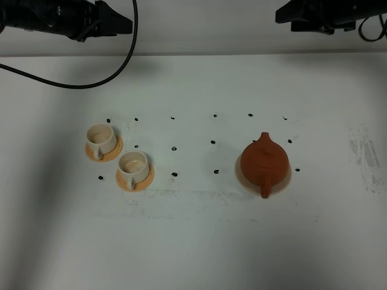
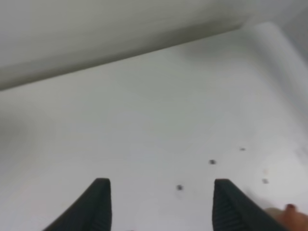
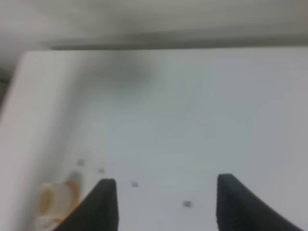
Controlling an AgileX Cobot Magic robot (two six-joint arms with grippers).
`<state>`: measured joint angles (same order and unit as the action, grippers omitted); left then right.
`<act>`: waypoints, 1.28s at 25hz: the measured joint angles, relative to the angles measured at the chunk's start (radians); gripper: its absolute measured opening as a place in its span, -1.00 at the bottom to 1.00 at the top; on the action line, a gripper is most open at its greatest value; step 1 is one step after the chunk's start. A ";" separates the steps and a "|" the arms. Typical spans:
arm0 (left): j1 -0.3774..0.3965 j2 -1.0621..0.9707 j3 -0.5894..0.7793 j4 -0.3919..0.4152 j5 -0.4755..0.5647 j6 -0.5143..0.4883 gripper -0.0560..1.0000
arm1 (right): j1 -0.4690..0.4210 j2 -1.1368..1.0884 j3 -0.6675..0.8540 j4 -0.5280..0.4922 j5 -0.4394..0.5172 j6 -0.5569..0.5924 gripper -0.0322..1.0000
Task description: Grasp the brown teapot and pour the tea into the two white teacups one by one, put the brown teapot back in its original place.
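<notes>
The brown teapot (image 1: 264,161) sits with its lid on, on the pale beige dish (image 1: 239,176) at the right of the table, handle toward the front edge. The two white teacups (image 1: 100,138) (image 1: 133,165) stand on orange saucers (image 1: 113,155) at the left; their insides look pale and no tea shows. My left gripper (image 1: 118,23) (image 2: 161,195) is open and empty, high at the back left. My right gripper (image 1: 286,14) (image 3: 163,197) is open and empty, high at the back right. One cup (image 3: 54,198) shows blurred in the right wrist view. A reddish sliver (image 2: 290,208) at the left wrist view's edge may be the teapot.
The white table (image 1: 193,241) carries several small black dot marks (image 1: 174,148) between cups and teapot, and grey scuffs (image 1: 363,154) near the right edge. A black cable (image 1: 115,66) hangs from the left arm over the back left of the table.
</notes>
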<state>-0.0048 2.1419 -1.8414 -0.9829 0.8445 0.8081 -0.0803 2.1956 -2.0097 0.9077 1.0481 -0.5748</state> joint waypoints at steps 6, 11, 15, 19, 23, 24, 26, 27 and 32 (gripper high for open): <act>0.000 -0.104 0.000 0.245 0.005 -0.130 0.04 | 0.000 -0.132 -0.002 -0.222 0.000 0.079 -0.02; 0.000 -0.203 0.033 0.396 0.017 -0.232 0.03 | 0.000 -0.233 -0.003 -0.276 0.030 0.105 -0.08; 0.000 -0.340 0.160 0.431 -0.049 -0.241 0.03 | 0.000 -0.326 0.020 -0.276 0.034 0.120 -0.09; 0.000 -0.502 0.326 0.449 -0.157 -0.241 0.03 | 0.000 -0.452 0.162 -0.276 -0.016 0.110 -0.09; 0.000 -0.644 0.450 0.480 -0.195 -0.243 0.03 | 0.000 -0.588 0.299 -0.283 -0.055 0.086 -0.09; 0.000 -0.673 0.472 0.494 -0.198 -0.251 0.03 | 0.000 -0.629 0.333 -0.283 -0.077 0.083 -0.09; 0.000 -0.744 0.522 0.526 -0.212 -0.276 0.03 | 0.000 -0.715 0.424 -0.282 -0.134 0.069 -0.09; 0.000 -0.776 0.544 0.546 -0.228 -0.291 0.03 | 0.000 -0.764 0.463 -0.280 -0.167 0.059 -0.09; 0.000 -0.969 0.674 0.613 -0.305 -0.346 0.03 | 0.000 -0.968 0.648 -0.273 -0.259 0.028 -0.09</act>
<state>-0.0048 1.1731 -1.1675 -0.3700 0.5391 0.4621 -0.0803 1.2278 -1.3621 0.6346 0.7895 -0.5464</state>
